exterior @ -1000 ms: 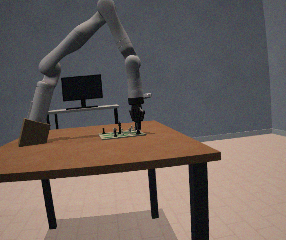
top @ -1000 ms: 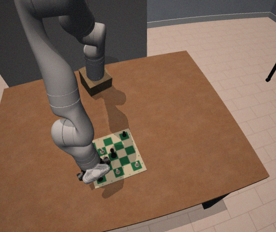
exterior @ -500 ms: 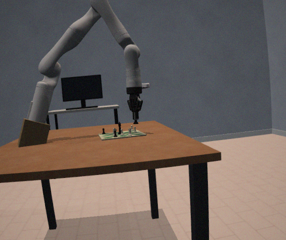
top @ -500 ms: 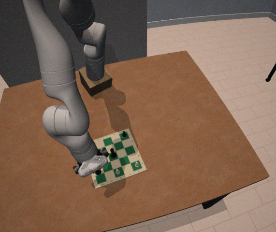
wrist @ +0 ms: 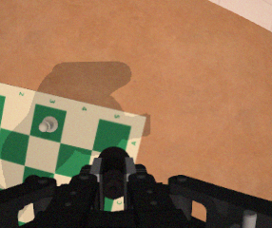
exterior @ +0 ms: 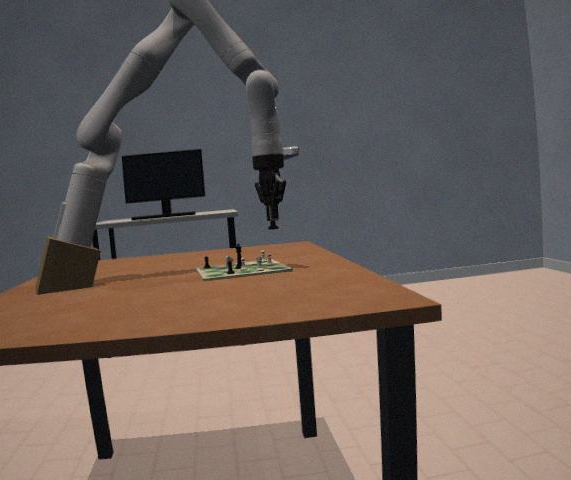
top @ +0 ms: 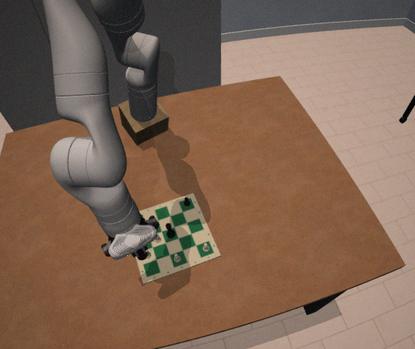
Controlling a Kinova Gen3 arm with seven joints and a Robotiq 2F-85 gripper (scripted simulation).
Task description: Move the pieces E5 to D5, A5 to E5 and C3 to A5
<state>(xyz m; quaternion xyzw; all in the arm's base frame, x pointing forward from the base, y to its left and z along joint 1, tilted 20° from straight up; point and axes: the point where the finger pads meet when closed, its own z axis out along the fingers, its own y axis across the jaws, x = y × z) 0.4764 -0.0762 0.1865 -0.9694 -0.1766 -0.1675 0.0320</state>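
Between fingers (top: 142, 254) (exterior: 270, 212): black piece (top: 142, 256) (exterior: 273, 225) (wrist: 114, 161) (flared base).

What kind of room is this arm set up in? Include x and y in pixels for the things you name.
Probably a lab or workshop: a robot arm (top: 83, 75) (exterior: 140, 67) is mounted on a table (top: 275, 169) (exterior: 171, 315), a monitor (exterior: 164, 175) stands on a desk behind, and a board with green strips hangs on the wall.

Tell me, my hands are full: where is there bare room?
In the top view, the table's widest open patch lies between the chessboard and the right edge, a smaller one below the board. Crowded: the board, with the claw gripping a black piece above.
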